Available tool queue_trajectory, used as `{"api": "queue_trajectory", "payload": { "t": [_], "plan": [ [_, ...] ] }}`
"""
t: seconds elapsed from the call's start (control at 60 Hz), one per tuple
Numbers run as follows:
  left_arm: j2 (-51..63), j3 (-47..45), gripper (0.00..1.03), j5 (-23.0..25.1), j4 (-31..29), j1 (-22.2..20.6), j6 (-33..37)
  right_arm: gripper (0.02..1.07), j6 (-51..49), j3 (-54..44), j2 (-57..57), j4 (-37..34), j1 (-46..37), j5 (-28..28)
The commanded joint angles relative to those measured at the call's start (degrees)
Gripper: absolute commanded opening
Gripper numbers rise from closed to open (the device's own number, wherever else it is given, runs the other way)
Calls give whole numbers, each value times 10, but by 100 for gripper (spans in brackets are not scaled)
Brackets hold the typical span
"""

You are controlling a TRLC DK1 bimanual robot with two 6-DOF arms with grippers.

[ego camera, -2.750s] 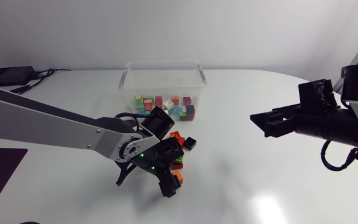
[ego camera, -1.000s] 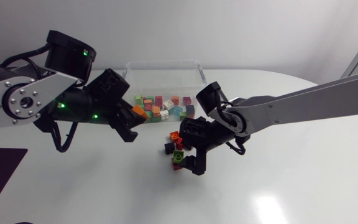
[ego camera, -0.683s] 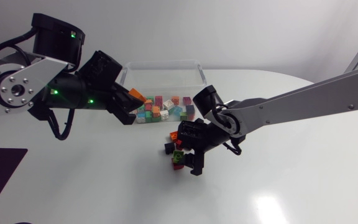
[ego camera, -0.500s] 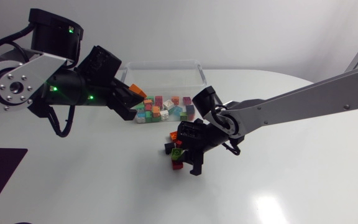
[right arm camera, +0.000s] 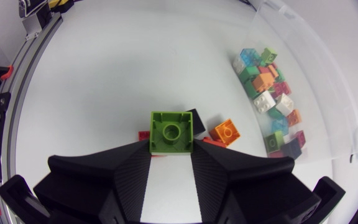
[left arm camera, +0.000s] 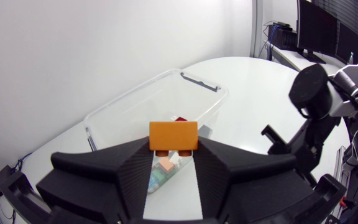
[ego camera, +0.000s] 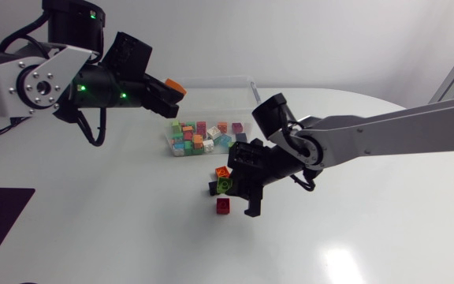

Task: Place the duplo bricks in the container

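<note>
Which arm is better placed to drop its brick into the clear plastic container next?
Left. The left gripper holds the small orange duplo brick at the clear plastic container's rim; the right gripper holds the green duplo brick out over the table, short of the container.

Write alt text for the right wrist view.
The right claw is shut on a green duplo brick over the white table. Just ahead lie an orange brick and a black brick; beyond them, a clear container holds a heap of mixed-colour bricks.

White table [ego camera: 369, 237]: container [ego camera: 227, 79], perhaps four bricks [ego camera: 223, 205].
</note>
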Motion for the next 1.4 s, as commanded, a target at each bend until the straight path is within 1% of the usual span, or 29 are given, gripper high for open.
{"api": "queue_trajectory", "payload": {
  "t": [0.0, 0.083, 0.2, 0.333, 0.433, 0.533, 0.55, 0.583, 0.667, 0.733, 0.917, 1.1, 1.267, 1.383],
  "plan": [
    [35, 25, 16, 2, 20, 11, -20, 34, 9, -21, -40, -14, -5, -2],
    [69, 36, 16, 1, 46, 15, -26, 34, 15, -27, -73, -22, -10, -2],
    [108, 63, 16, 1, 64, 23, -42, 34, 25, -27, -110, -36, -19, -6],
    [145, 99, 16, 1, 70, 24, -52, 34, 39, -18, -134, -47, -28, -8],
    [176, 125, 17, -8, 70, 24, -55, 34, 54, -5, -144, -51, -33, -9],
    [209, 154, 41, -25, 70, 31, -63, 34, 69, 12, -149, -51, -37, -9],
    [216, 162, 49, -30, 70, 32, -64, 34, 73, 16, -150, -52, -39, -9],
    [223, 169, 60, -32, 70, 34, -64, 34, 75, 21, -151, -52, -40, -9],
    [233, 175, 84, -38, 75, 37, -62, 34, 83, 37, -151, -59, -44, -9],
    [236, 177, 98, -43, 76, 40, -63, 34, 90, 50, -150, -59, -49, -9],
    [191, 152, 99, -43, 75, 43, -63, 34, 119, 102, -137, -62, -60, -9],
    [95, 88, 99, -41, 64, 47, -56, 34, 168, 162, -102, -41, -73, -3],
    [6, 20, 99, -1, 24, 50, -10, 34, 210, 213, -54, -12, -79, 10],
    [-33, -20, 98, 17, -6, 50, 34, 34, 235, 239, -16, 17, -82, 21]
  ]
}}
